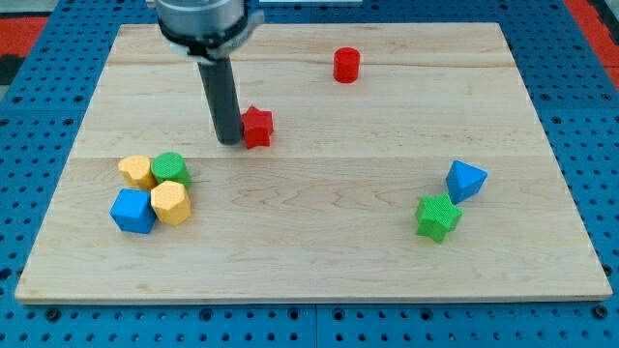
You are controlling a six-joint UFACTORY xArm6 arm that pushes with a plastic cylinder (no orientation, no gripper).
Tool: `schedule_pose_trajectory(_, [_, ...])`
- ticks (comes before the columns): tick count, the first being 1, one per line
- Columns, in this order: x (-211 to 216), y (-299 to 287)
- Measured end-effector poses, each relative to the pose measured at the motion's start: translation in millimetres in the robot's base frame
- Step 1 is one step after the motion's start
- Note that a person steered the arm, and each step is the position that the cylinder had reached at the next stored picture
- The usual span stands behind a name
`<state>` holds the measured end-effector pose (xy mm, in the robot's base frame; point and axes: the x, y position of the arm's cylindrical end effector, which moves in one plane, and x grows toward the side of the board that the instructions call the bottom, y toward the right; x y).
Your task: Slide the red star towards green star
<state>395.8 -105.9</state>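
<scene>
The red star (257, 127) lies on the wooden board, left of centre in the upper half. My tip (229, 141) stands right against the star's left side, touching or nearly touching it. The green star (437, 217) lies far off at the view's lower right, with a blue triangular block (466, 180) just above and to its right.
A red cylinder (346, 65) stands near the view's top, right of centre. At the left a cluster holds a yellow block (137, 171), a green round block (170, 167), a blue cube (132, 211) and a yellow hexagonal block (170, 203). The board's edge (309, 295) runs along the bottom.
</scene>
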Motion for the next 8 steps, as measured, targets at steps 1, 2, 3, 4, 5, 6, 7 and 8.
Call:
schedule_pose_trajectory(1, [-15.6,-39.1])
schedule_pose_trajectory(2, [-22.3,-10.3])
schedule_pose_trajectory(3, [0.8,35.4])
schedule_pose_trajectory(4, [24.7,77.5])
schedule_pose_trajectory(5, [47.1,100.2])
schedule_pose_trajectory(6, [47.0,125.9])
schedule_pose_trajectory(7, [20.4,133.6])
schedule_pose_trajectory(8, [21.5,163.4])
